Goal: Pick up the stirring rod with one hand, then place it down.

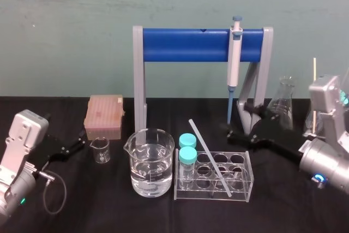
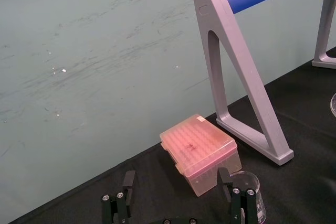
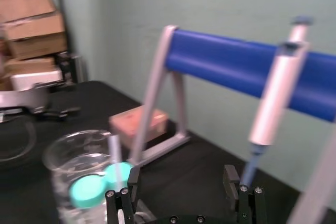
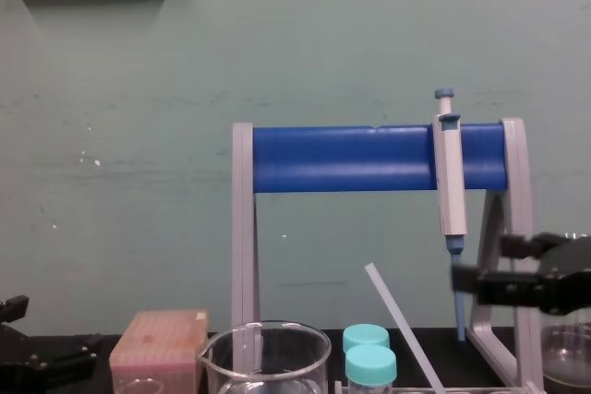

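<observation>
The stirring rod [image 1: 210,155] is a thin translucent white stick. It leans in the clear test tube rack [image 1: 246,174], its upper end tilted to the back left. It also rises beside the teal caps in the chest view [image 4: 399,320] and shows blurred in the right wrist view [image 3: 114,155]. My right gripper [image 1: 238,119] hovers open just right of the rack and behind it, near the pipette's tip, with nothing between its fingers [image 3: 240,191]. My left gripper [image 1: 79,141] rests open low at the far left, facing the pink tip box [image 2: 199,148].
A grey-and-blue pipette stand [image 1: 202,45] spans the back, with a pipette [image 1: 234,58] hanging on it. A large beaker of water [image 1: 151,162], a small beaker [image 1: 100,149], two teal-capped tubes [image 1: 187,148] and a flask [image 1: 283,102] stand on the black table.
</observation>
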Robot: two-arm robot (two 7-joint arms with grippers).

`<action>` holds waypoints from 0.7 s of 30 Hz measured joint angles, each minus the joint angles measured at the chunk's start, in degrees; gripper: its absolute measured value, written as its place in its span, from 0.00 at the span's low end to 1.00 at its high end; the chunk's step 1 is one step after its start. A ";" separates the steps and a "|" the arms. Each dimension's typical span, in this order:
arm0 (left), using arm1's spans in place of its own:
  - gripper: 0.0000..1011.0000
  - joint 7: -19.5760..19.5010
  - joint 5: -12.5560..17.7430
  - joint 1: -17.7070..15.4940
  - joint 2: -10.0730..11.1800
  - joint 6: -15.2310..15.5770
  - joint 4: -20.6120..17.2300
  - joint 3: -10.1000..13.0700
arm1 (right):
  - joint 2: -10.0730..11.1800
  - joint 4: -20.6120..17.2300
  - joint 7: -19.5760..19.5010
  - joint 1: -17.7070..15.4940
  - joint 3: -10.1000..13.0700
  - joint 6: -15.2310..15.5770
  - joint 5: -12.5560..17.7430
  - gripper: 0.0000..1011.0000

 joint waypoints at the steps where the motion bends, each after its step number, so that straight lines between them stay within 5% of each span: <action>1: 0.99 0.00 0.00 0.00 0.00 0.00 0.00 0.00 | 0.01 -0.18 0.58 0.07 -0.23 0.50 0.08 0.99; 13: 0.99 0.00 0.00 0.00 0.00 0.00 0.00 0.00 | 0.02 -1.63 5.94 0.58 -2.55 3.19 -1.30 0.99; 21: 0.99 0.00 0.00 0.00 0.00 0.00 0.00 0.00 | -2.10 0.45 7.10 2.93 -3.96 3.53 -2.56 0.99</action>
